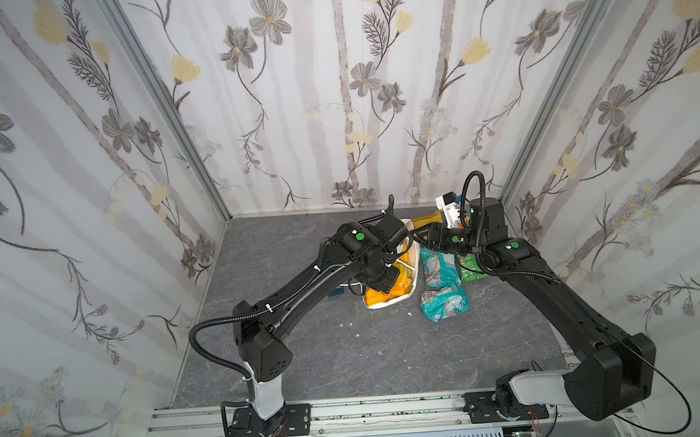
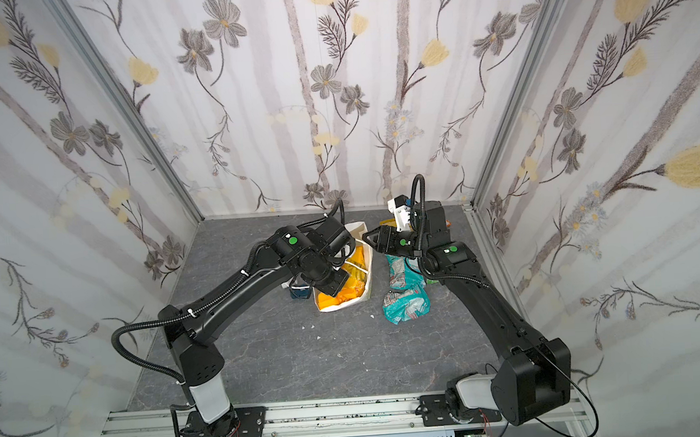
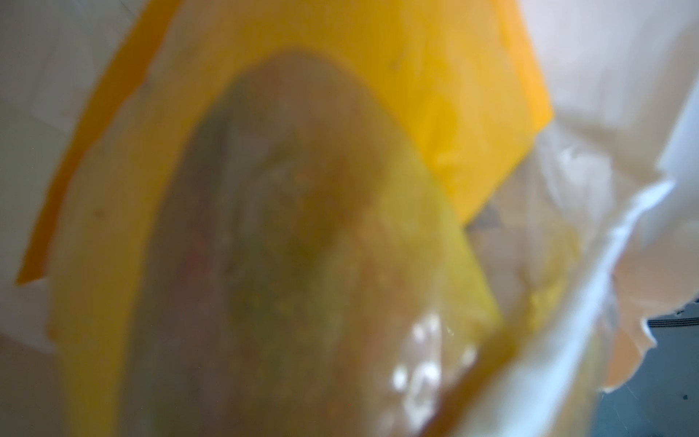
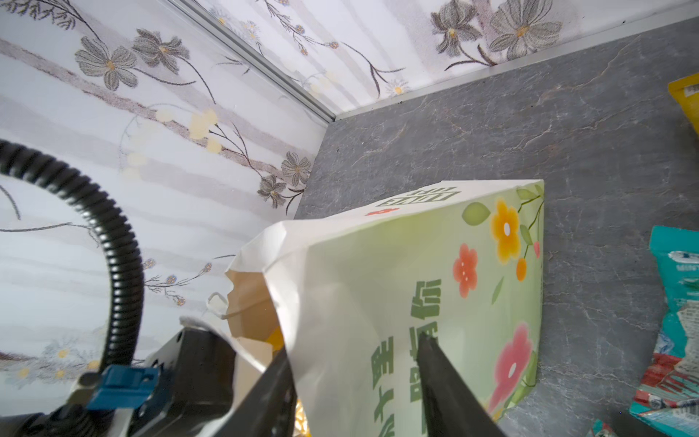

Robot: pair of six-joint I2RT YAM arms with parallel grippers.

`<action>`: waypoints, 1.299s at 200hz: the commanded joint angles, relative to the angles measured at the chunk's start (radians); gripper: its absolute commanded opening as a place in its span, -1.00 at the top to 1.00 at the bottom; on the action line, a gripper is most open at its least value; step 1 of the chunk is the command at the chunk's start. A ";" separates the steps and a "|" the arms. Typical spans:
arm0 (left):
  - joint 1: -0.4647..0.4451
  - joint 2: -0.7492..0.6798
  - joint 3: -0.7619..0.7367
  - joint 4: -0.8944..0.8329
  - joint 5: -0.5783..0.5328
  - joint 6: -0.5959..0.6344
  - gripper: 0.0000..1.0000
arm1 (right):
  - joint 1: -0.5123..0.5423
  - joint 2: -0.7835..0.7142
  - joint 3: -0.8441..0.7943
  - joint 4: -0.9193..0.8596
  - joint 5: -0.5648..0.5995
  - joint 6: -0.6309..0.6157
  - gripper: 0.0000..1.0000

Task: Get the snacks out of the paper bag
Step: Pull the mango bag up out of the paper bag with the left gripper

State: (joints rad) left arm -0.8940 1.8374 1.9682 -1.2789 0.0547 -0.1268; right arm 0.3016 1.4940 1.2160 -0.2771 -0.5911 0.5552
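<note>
Right gripper (image 4: 353, 344) straddles one wall of the paper bag (image 4: 416, 265) at its mouth. One finger (image 4: 276, 382) sits on the inner side and the other rests against the green printed outer face. The jaws stand apart with the paper between them, and a firm clamp on the wall cannot be confirmed. In both top views this gripper meets the bag's far right rim.

Left gripper (image 1: 381, 285) reaches down into the bag's mouth with its jaws together. Its fingertips are hidden among the contents, so whether it holds a packet cannot be told. The left wrist view shows only a blurred yellow and orange wrapper close to the lens, with white paper around it.

The bag rests on the tabletop (image 1: 348, 353) toward the back, mouth turned up toward the top camera. Orange packets (image 1: 380, 297) lie inside it. Two teal packets (image 1: 436, 266) (image 1: 443, 303) lie on the tabletop just right of the bag, one in front of the other. A green packet (image 1: 470, 270) lies beside them, partly under the right arm. A yellow packet (image 1: 427, 221) lies behind the right gripper.
</note>
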 commanded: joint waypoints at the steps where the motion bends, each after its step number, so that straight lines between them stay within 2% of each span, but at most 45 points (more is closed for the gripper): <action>1: 0.014 -0.001 0.008 0.013 0.019 0.018 1.00 | -0.007 0.021 0.011 0.023 0.046 -0.059 0.43; 18: 0.016 0.003 0.011 0.013 0.044 0.021 1.00 | -0.010 0.045 0.015 0.027 0.030 -0.060 0.69; 61: 0.023 -0.021 0.020 0.019 0.051 0.026 1.00 | -0.017 0.092 0.023 0.023 0.051 -0.045 1.00; 114: 0.025 -0.101 -0.003 0.089 0.028 0.066 1.00 | -0.024 0.150 0.055 -0.049 0.074 -0.054 1.00; 169: 0.017 -0.209 -0.147 0.260 -0.043 0.150 1.00 | -0.022 0.138 0.063 -0.089 0.084 -0.063 1.00; 206: 0.022 -0.249 -0.165 0.341 -0.080 0.085 1.00 | -0.014 0.110 0.078 -0.134 0.096 -0.067 1.00; 260: 0.053 -0.241 -0.136 0.364 -0.060 -0.032 1.00 | 0.020 0.048 0.099 -0.150 0.119 -0.054 1.00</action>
State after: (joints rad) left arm -0.8494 1.5955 1.8095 -0.9993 0.0040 -0.0990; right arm 0.3168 1.5421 1.2999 -0.4175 -0.5129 0.5041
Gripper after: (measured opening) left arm 0.069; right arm 0.048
